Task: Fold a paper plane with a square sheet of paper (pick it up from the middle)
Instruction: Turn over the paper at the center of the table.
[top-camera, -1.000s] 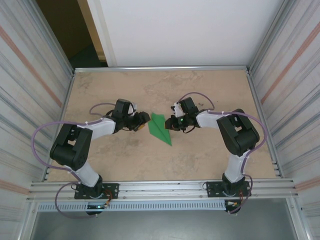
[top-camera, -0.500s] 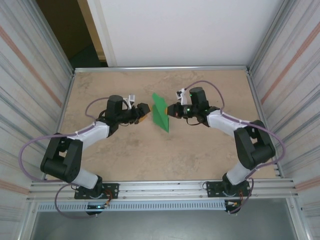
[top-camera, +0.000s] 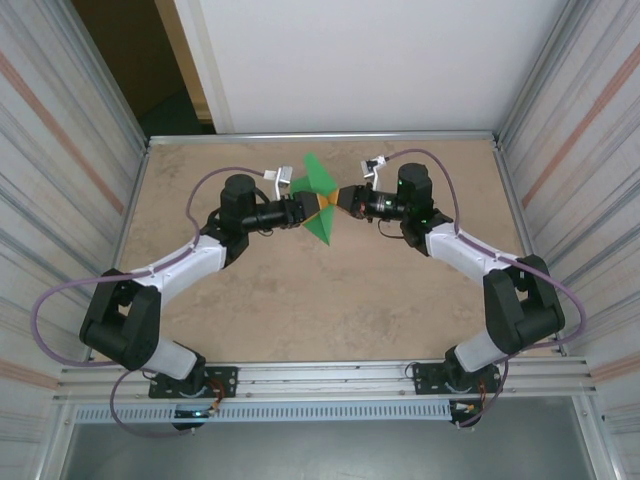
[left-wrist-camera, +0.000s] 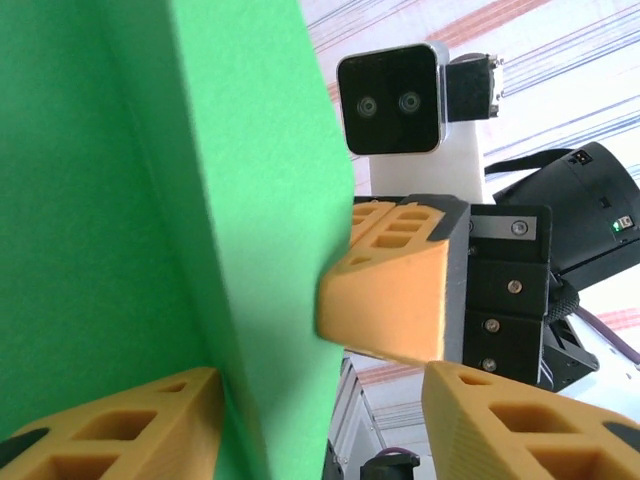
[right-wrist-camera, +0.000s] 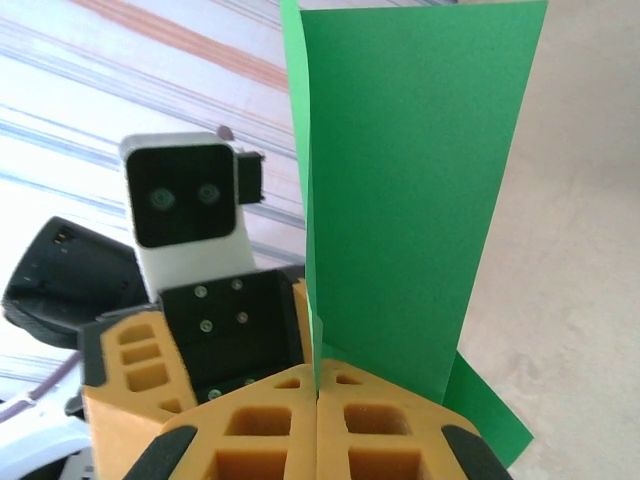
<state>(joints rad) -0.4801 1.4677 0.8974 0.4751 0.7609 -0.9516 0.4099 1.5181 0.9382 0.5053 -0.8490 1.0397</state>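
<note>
Paper plane (top-camera: 314, 182): bright green, folded lengthwise, layered (unmarked).

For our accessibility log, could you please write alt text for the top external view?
A folded green paper is held above a tan table by the right end effector, with the left end effector meeting it from the opposite side.

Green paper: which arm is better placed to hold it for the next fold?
Right. The right claw is shut on the green paper, holding it off the table. The left claw stands open around the paper's edge, so it is probably freer to crease.
</note>
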